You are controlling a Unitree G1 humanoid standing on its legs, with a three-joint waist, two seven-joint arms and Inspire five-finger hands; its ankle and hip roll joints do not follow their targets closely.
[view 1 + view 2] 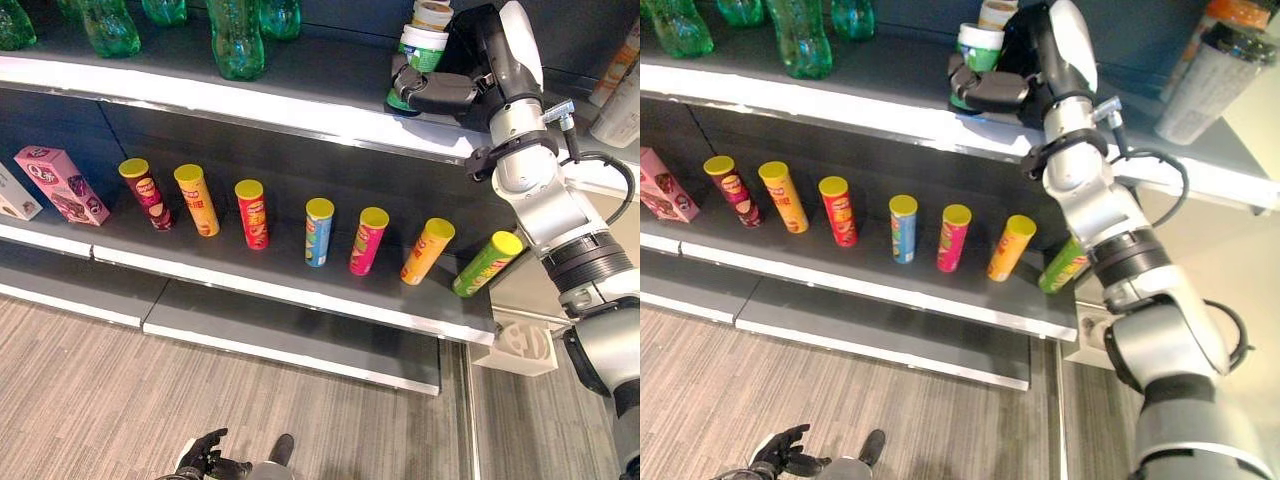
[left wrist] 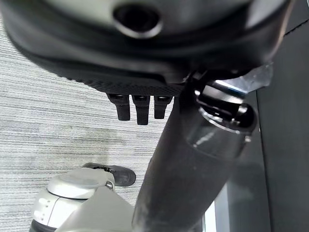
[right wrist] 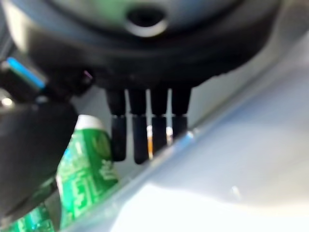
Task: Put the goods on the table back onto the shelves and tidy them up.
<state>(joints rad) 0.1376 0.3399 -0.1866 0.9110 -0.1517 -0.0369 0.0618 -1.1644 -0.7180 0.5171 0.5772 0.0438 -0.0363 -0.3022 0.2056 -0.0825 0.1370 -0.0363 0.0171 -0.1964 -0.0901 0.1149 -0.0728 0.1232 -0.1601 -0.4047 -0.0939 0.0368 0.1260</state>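
A green and white cup (image 1: pixel 420 48) stands near the front lip of the top shelf (image 1: pixel 300 105). My right hand (image 1: pixel 445 92) reaches up to it, and its thumb lies across the cup's lower front. The right wrist view has the same cup (image 3: pixel 87 164) between the thumb and the row of straight fingers (image 3: pixel 145 130). Right behind it stands a second cup (image 1: pixel 432 12), pale with a tan band. My left hand (image 1: pixel 205 455) hangs low over the floor, fingers relaxed and holding nothing.
Several green bottles (image 1: pixel 236 40) stand on the top shelf's left part. Tall pale cups (image 1: pixel 1210 80) stand at its right end. The middle shelf (image 1: pixel 300 285) carries a row of several yellow-lidded chip cans (image 1: pixel 319 230) and a pink box (image 1: pixel 62 185) at the left.
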